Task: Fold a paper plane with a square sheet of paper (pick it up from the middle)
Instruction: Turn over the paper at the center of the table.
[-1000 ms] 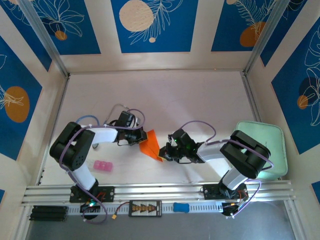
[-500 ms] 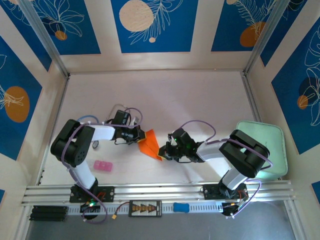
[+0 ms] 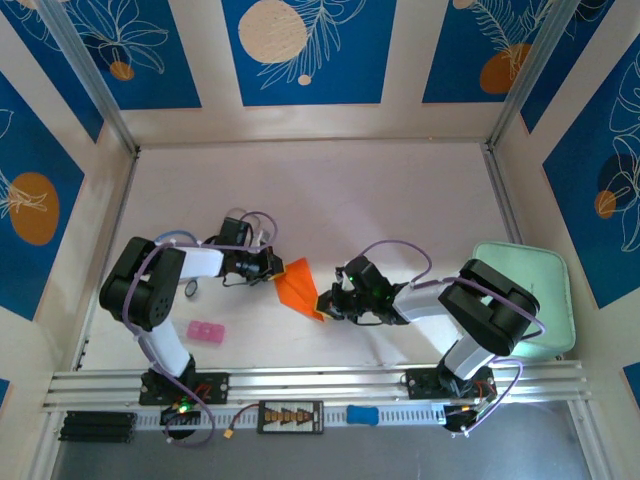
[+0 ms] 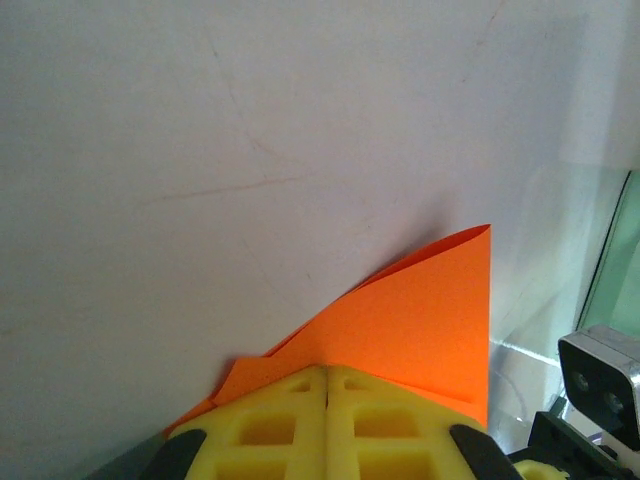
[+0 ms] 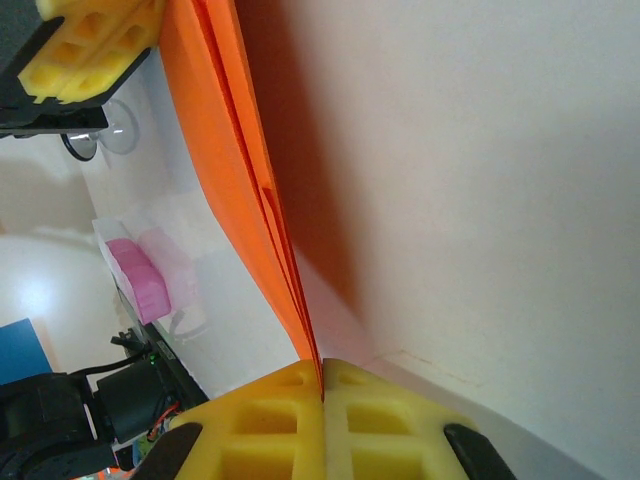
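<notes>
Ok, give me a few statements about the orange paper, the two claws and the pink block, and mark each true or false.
1. The left claw is shut on the orange paper. True.
2. The right claw hangs open, clear of the paper. False: it is shut on the paper's edge.
3. The pink block sits in the green tray. False: it lies on the table, far from the tray.
4. The paper is folded into layers. True.

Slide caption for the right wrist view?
Right end effector shut on the folded orange paper, left end effector gripping its far end.
</notes>
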`<control>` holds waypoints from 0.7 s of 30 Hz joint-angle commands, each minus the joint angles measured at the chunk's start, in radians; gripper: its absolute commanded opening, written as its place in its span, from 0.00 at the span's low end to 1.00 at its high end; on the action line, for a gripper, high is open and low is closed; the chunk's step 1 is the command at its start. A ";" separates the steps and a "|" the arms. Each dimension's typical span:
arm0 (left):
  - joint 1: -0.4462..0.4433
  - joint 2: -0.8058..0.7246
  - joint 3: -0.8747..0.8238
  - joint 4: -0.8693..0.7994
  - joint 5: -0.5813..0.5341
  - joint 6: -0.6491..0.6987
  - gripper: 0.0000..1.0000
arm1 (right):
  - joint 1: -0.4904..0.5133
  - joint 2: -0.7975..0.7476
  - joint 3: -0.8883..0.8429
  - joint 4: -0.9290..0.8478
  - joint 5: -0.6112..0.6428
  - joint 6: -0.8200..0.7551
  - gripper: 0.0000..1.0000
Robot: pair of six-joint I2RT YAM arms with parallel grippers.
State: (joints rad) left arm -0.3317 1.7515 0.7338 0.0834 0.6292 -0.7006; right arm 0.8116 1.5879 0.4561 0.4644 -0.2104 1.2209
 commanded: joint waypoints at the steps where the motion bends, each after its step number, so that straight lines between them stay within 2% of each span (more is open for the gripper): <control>1: 0.049 0.031 0.015 -0.034 -0.143 0.033 0.07 | -0.002 -0.015 -0.019 -0.055 -0.041 0.005 0.00; 15: 0.054 0.003 0.035 -0.115 -0.246 0.067 0.06 | -0.004 -0.046 -0.040 -0.067 -0.043 -0.001 0.00; 21: 0.054 -0.007 0.049 -0.123 -0.256 0.076 0.06 | -0.005 -0.051 -0.046 -0.072 -0.046 -0.001 0.00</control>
State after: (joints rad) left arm -0.3195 1.7420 0.7700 0.0135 0.5564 -0.6640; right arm 0.8093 1.5585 0.4469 0.4686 -0.2131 1.2205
